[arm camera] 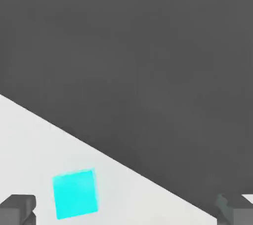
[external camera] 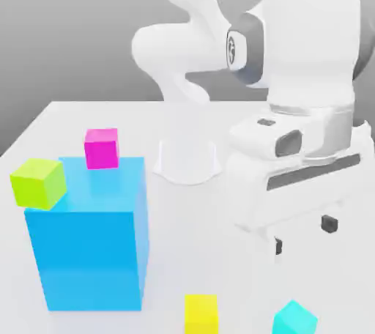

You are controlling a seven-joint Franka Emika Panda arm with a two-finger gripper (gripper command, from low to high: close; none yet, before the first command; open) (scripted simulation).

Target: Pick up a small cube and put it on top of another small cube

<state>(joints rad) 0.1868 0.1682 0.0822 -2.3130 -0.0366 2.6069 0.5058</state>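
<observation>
We see the cyan cube (external camera: 294, 318) lying on the tabletop (external camera: 190, 215) just below our hand (external camera: 302, 235), whose fingers (arm camera: 18, 208) are spread wide and hold nothing; a yellow cube (external camera: 201, 313) sits nearby.

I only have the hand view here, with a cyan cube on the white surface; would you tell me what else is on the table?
Observer: In the exterior view, a yellow cube sits on the table beside your cyan cube, on the exterior view's left of it.
Operator: Thank you. Is there anything larger?
Observer: Yes, a big blue block stands further toward the exterior view's left.
Operator: Is anything on it?
Observer: A magenta cube rests on its top, and a lime cube sits at its top corner, overhanging the edge.
Operator: And my gripper?
Observer: The gripper hangs above the cyan cube, open and holding nothing.
</observation>
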